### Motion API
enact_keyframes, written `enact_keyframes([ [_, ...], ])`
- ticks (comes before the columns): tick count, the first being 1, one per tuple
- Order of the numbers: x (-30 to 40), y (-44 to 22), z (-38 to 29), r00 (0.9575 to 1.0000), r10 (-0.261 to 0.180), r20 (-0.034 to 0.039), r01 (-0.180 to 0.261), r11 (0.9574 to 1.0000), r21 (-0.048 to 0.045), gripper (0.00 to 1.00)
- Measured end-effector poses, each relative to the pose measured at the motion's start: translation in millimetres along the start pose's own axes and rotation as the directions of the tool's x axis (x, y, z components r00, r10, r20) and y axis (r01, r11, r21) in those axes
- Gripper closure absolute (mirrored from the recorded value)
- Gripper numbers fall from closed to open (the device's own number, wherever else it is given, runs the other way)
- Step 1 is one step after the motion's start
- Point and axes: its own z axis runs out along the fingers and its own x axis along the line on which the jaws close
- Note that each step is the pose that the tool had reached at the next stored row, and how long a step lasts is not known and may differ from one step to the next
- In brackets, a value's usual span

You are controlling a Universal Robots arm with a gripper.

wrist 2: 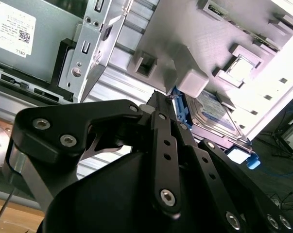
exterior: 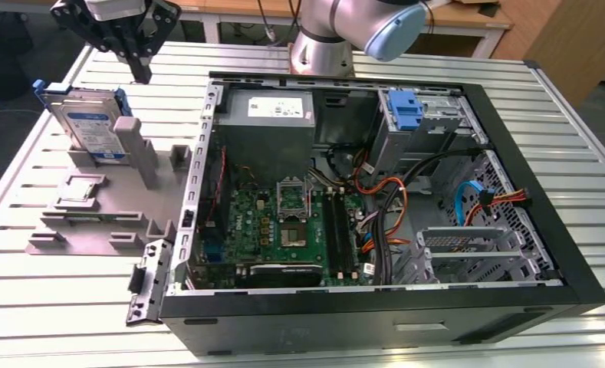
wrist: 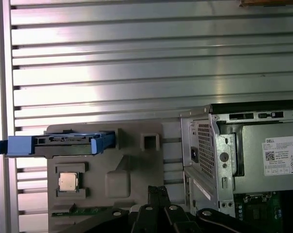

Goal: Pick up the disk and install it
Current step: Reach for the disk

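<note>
- At the exterior view's far left, the gripper [exterior: 139, 74] was seen poised above the slatted table [exterior: 568, 130]. Its two fingers were pressed together and nothing was clamped between them.
- The disk [exterior: 90, 126] was found just below the fingertips and slightly to the exterior view's left of them. It was near them but not touched.
- The disk was stood on edge in a grey holder [exterior: 97, 230], with its labelled face turned toward the near side.
- Its blue-framed upper edge was laid across from the exterior view's left to right, so its thin dimension was judged to run near to far.
- A grey post [exterior: 136, 153] of the holder was set against the disk's right end, between the disk and the computer case.
- The open computer case [exterior: 384, 307] was placed to the exterior view's right of the holder, well apart from the disk.
- A grey power-supply box [exterior: 271, 111] and an upright blue bracket [exterior: 406, 107] were seen along the case's far wall.
- The disk was not yet lifted, and nothing of the installing was judged done.
</note>
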Motion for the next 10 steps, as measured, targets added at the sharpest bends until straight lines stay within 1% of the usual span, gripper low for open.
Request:
enact_keyframes([
  [10,9.6,3.2,0.9,1.0,0.0,-0.0013,0.0,1.0,0.0001,0.9],
])
